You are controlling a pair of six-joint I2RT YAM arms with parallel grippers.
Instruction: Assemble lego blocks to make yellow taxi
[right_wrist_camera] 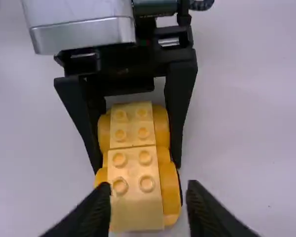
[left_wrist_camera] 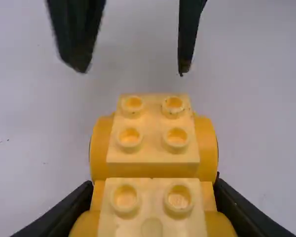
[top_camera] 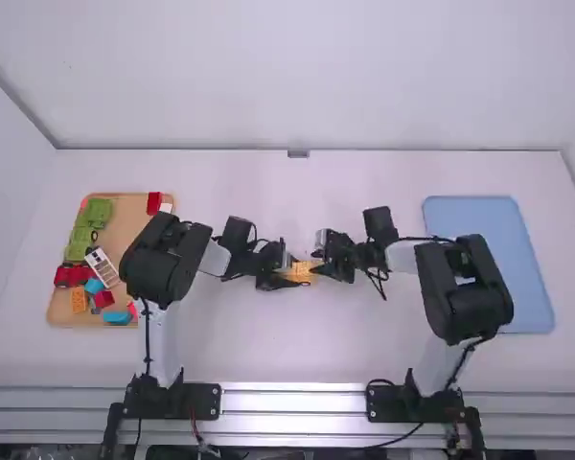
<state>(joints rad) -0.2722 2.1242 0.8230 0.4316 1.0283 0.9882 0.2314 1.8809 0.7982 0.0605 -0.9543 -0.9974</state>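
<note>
Taxi body (left_wrist_camera: 153, 155) is pinched in the left pincer (right_wrist_camera: 137, 168), long axis aimed pretty much at the spread right pincer (left_wrist_camera: 132, 72).

Jaws, mine, one pair: black, closed against the two sides of a yellow build. Near block (left_wrist_camera: 152, 200), one: yellow, between my jaws, two whole studs in a row, a faint disc on its face. Far block (left_wrist_camera: 150, 154), one: yellow, end to end with the near one, four studs in two rows. Side pieces (left_wrist_camera: 205, 148), yellow, rounded, flanking both blocks. Jaws, right arm's, one pair: dark, spread, beyond the far block and apart from it. Table (left_wrist_camera: 261, 89), one: pale, beneath all, with a few dark specks (left_wrist_camera: 8, 140).
</note>
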